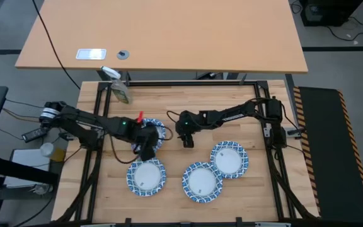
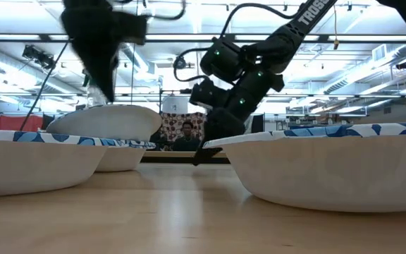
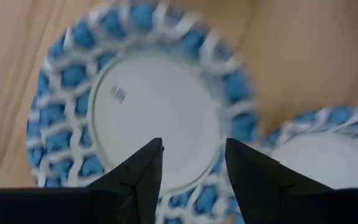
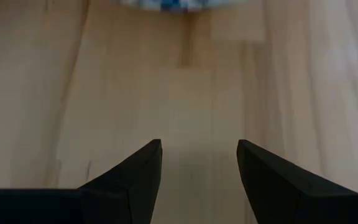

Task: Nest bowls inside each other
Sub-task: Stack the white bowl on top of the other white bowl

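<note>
The table (image 1: 181, 189) carries four visible bowls: one (image 1: 147, 176) at front left, two (image 1: 201, 181) (image 1: 229, 158) touching at front right, and one (image 1: 158, 132) mostly hidden under the left arm. The left gripper (image 1: 146, 150) hangs over the mostly hidden bowl's near rim, fingers pointing down — spread apart, holding nothing. It is the nearer arm. The right gripper (image 1: 188, 140) waits over bare wood, also open and empty.

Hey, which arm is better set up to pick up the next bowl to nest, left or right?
Probably left. The left tool hangs open right over a bowl, beside another bowl. The right tool is open above bare table.
</note>
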Robot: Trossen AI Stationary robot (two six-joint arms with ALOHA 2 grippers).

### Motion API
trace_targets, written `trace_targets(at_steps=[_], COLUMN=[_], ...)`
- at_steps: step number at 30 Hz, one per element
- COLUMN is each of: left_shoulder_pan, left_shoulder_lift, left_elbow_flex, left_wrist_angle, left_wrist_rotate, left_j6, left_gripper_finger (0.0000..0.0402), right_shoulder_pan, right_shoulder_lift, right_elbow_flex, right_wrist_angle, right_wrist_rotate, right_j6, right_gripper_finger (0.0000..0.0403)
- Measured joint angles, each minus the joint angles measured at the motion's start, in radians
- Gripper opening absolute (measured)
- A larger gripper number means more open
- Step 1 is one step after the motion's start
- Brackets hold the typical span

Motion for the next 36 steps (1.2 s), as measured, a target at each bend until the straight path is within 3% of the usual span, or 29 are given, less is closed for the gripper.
trace_targets(at_steps=[5,9,14,23,28,36], left_shoulder_pan=[0.010,0.011,0.011,0.018,0.014,0.010], left_shoulder_lift=[0.124,0.219,0.282,0.285,0.277,0.302], left_elbow_flex=[0.171,0.234,0.243,0.243,0.243,0.214], left_wrist_angle=[-0.052,-0.109,-0.165,-0.291,-0.299,-0.289], left_wrist_rotate=[-0.002,0.004,0.008,-0.054,-0.011,-0.019], left_j6=[0.030,-0.003,-0.066,-0.092,-0.116,-0.075], left_gripper_finger=[0.0178,0.0178,0.0178,0.0178,0.0178,0.0178], right_shoulder_pan=[0.004,0.010,0.007,0.005,0.007,0.016], right_shoulder_lift=[-0.012,-0.013,-0.015,-0.035,-0.052,-0.095], right_elbow_flex=[-0.005,-0.007,-0.007,-0.007,-0.008,-0.043], right_wrist_angle=[0.006,0.000,-0.025,-0.041,-0.129,-0.073], right_wrist_rotate=[0.018,0.018,0.018,0.019,0.019,0.019], right_j6=[-0.012,-0.018,-0.018,-0.022,-0.021,-0.022], right_gripper_finger=[0.0217,0.0216,0.0216,0.0216,0.0216,0.0216])
